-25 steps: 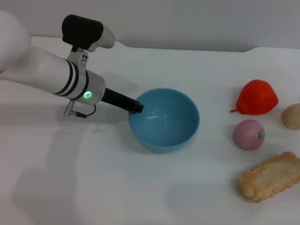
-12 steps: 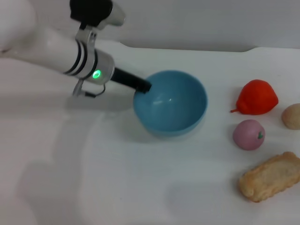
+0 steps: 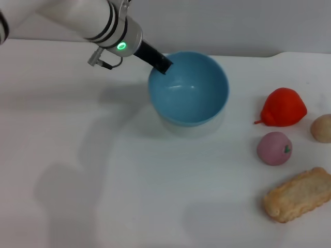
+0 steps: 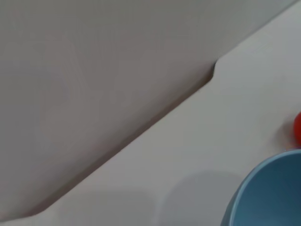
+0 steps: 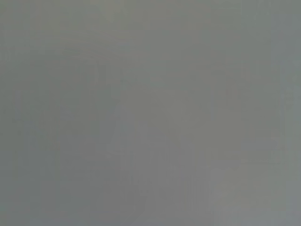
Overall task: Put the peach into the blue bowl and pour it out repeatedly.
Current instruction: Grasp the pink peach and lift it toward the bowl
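The light-blue bowl hangs above the white table, held by its left rim and tipped a little toward me; its inside is empty. My left gripper is shut on that rim, its arm reaching in from the upper left. The bowl's edge also shows in the left wrist view. The pale-pink peach with its green stem mark lies on the table at the right, well apart from the bowl. My right gripper is not in view; its wrist view shows only plain grey.
A red-orange pointed fruit lies behind the peach, a beige ball at the right edge, and a bread-like loaf in front. The table's back edge runs just behind the bowl.
My left gripper has lifted the bowl off the table and carried it up and away from me. The peach and the other items have not moved.
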`<state>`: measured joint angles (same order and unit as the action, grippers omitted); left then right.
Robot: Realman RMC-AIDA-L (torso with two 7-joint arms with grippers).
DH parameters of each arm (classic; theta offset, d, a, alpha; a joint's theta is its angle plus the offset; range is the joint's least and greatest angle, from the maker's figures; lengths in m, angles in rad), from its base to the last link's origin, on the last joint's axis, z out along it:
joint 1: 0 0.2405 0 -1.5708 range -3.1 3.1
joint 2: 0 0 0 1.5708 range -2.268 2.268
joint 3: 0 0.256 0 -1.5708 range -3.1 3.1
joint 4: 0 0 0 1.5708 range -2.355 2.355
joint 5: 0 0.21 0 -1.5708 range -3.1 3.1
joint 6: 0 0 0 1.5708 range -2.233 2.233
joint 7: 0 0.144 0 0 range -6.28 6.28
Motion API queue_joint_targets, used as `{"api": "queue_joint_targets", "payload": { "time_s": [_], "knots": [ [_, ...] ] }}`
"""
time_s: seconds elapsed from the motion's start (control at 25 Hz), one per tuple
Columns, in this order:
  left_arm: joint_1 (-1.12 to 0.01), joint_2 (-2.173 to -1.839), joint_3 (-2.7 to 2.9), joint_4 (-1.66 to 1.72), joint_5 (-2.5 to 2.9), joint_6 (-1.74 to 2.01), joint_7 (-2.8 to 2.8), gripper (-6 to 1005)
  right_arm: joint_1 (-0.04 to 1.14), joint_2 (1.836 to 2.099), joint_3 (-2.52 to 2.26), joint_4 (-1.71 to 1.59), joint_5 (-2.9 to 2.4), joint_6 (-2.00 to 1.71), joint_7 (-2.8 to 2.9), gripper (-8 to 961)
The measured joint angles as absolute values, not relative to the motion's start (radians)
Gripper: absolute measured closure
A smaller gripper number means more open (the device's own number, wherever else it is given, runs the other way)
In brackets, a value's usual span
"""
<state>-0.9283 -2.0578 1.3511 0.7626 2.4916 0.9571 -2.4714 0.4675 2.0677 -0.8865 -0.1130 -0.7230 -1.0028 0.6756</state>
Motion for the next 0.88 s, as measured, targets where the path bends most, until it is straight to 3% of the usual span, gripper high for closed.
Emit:
{"api": "queue_joint_targets", "payload": {
  "time_s": [0.4,0.64,0.88],
  "knots": [
    [-0.95,-2.061,1.336,0.769,2.598,1.037,-2.588,1000,0.403,2.072,-0.887,-0.703,-1.566,-0.886,1.531,381],
    [-0.943,-2.06,1.289,0.768,2.589,1.042,-2.621,1001,0.492,2.061,-0.844,-0.95,-2.174,-1.054,2.082,383],
    [-0.943,-2.063,1.279,0.766,2.587,1.037,-2.621,1001,0.568,2.047,-0.819,-1.008,-2.321,-1.26,2.266,383]
  ]
}}
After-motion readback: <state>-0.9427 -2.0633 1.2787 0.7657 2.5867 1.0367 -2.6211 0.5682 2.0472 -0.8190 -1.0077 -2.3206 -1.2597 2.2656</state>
